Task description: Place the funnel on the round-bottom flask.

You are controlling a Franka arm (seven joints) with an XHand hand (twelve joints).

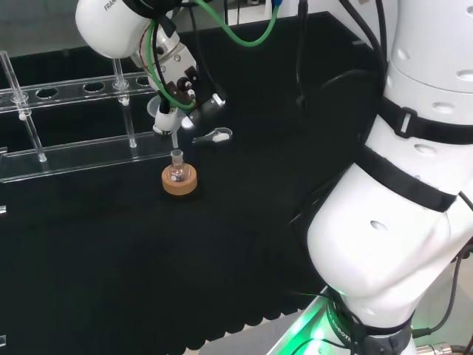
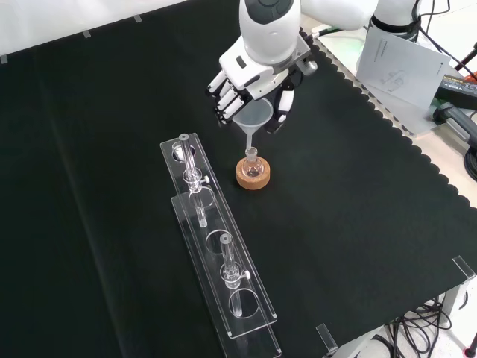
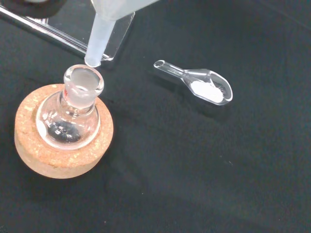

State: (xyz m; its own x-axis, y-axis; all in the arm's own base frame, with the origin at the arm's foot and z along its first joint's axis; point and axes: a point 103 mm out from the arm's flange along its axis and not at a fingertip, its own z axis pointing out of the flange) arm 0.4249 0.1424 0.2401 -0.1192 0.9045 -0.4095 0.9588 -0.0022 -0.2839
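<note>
Head view: we see the hand (image 1: 177, 92) grasping the funnel (image 1: 164, 113) by its cone, the stem hanging just above the round-bottom flask (image 1: 177, 170) on its cork ring (image 1: 179, 183), with a clear rack (image 1: 74, 118) behind. Front view: we judge the funnel (image 2: 253, 118) light, slippery and fragile, best held at the rim. Wrist view: the stem tip (image 3: 93, 59) sits beside the flask mouth (image 3: 83, 80); a glass scoop (image 3: 201, 87) lies well apart, clear of the path.
</note>
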